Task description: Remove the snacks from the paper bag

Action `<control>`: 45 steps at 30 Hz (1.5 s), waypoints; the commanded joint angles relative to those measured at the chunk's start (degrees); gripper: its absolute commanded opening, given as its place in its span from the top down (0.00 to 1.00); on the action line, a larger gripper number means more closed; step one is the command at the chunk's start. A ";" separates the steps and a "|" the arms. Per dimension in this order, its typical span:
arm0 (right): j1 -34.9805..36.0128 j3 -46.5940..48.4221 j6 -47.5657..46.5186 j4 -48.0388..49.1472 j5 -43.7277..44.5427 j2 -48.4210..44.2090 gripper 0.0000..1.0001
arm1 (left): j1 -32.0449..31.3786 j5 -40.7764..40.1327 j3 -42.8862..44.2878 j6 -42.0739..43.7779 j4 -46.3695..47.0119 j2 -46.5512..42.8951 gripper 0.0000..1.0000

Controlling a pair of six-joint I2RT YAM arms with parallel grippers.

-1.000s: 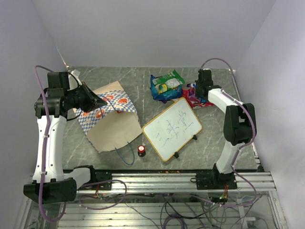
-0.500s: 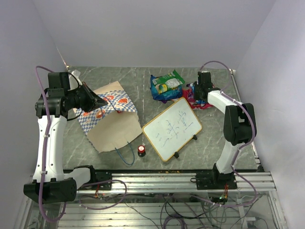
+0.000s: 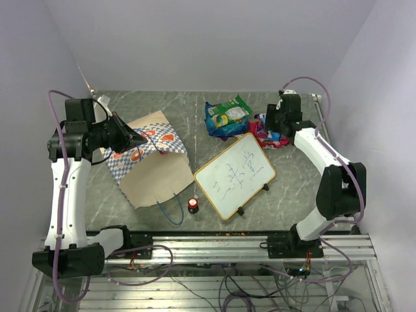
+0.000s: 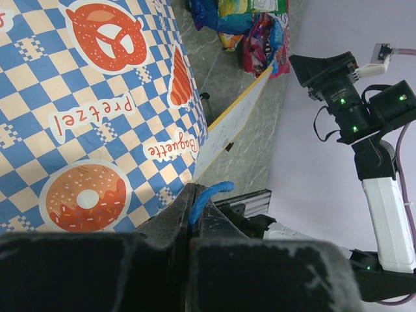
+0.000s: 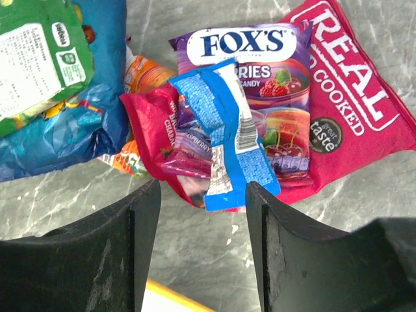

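Observation:
The cream paper bag with its blue-and-white checkered band lies on the left of the table, its top end lifted. My left gripper is shut on the bag's blue cord handle. The snacks lie in a pile at the back right: a green and blue packet, a purple packet, a red packet, a red-pink packet and a small blue one on top. My right gripper hangs open just above the pile, holding nothing.
A wood-framed whiteboard lies tilted between the bag and the snack pile. A small red-topped black knob stands near the front edge, beside the bag's other blue handle. Walls close in the table on three sides.
My right gripper has opened over the snack pile, and its arm has swung out to the right. The left arm and the bag have not moved.

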 commanded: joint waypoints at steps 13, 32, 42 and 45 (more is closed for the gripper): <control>19.36 1.07 2.47 -2.63 -7.80 -13.33 0.45 | -0.36 3.16 -2.46 -4.93 3.89 -4.61 0.93; 67.12 0.35 -20.26 11.57 4.14 -8.35 0.43 | -0.34 2.80 -3.71 -6.36 6.95 -5.46 0.93; 69.97 1.28 -21.72 15.76 15.54 -0.38 0.44 | -0.36 5.10 -3.73 -4.68 7.38 -5.57 0.93; 70.08 -2.73 -21.14 23.16 18.50 -0.76 0.44 | -0.36 5.35 -3.06 -5.14 8.33 -5.42 0.93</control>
